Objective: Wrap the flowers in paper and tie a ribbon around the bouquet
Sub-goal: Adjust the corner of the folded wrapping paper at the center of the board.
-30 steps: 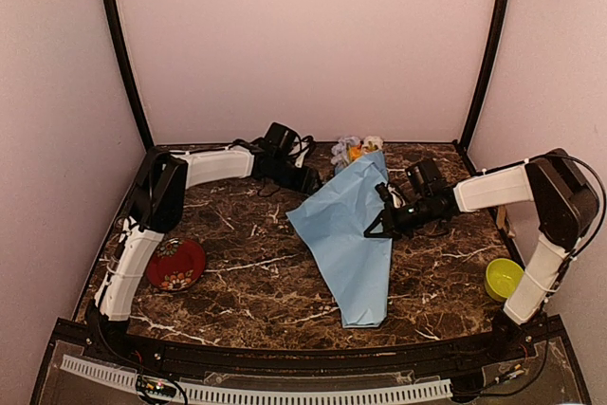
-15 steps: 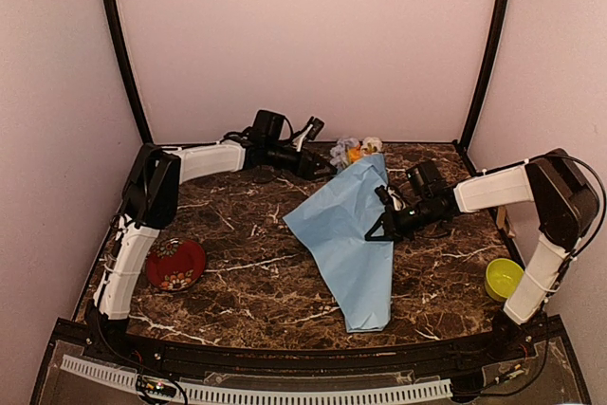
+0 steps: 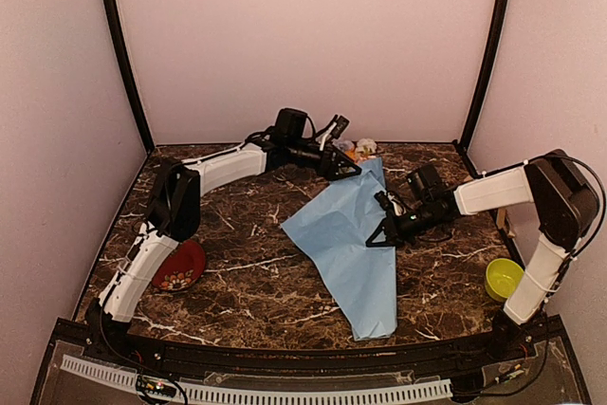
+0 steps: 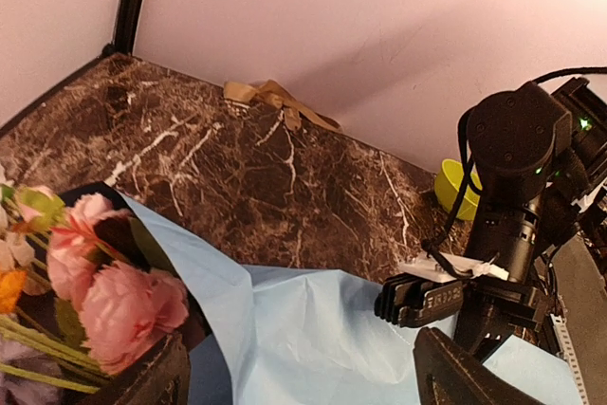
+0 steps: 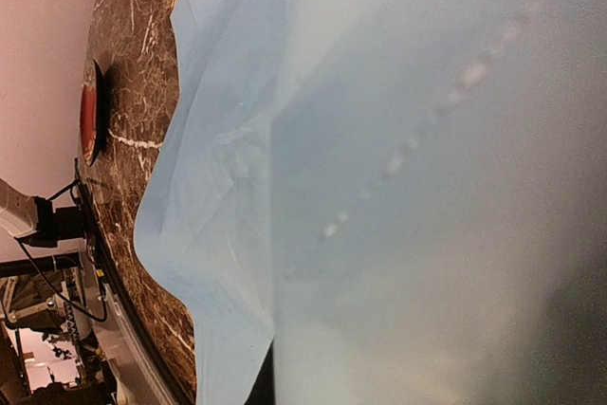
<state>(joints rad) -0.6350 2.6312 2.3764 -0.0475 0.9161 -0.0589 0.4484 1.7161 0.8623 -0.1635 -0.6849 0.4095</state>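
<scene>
Near the back wall (image 3: 303, 45), the left gripper (image 3: 343, 149) is hovering open by the flowers (image 4: 123, 305); the clenched right gripper (image 3: 375, 236) is pinning the paper (image 3: 346, 248), which, unheld there, is risking unrolling

Seeing a thin light-blue paper sheet (image 3: 346, 244), matt, creasing into soft folds, looking smooth and faintly translucent close up in the right wrist view. Noting pink, orange and white artificial flowers (image 4: 119, 305), with cloth-like petals, soft and matt, and thin green stems. Making out a narrow tan satin ribbon (image 4: 275, 97), slightly shiny, crumpling by the wall. Looking at a dark brown marble-patterned table top (image 3: 247, 263), smooth, white-veined, giving off a dull sheen. Registering a round red patterned dish (image 3: 180, 267), glossy like glazed ceramic, and a small yellow-green cup (image 3: 503, 277), smooth and plastic-looking. Finding smooth white plastic shells on the left arm (image 3: 223, 166) and right arm (image 3: 493, 189), with joints showing matt black.
</scene>
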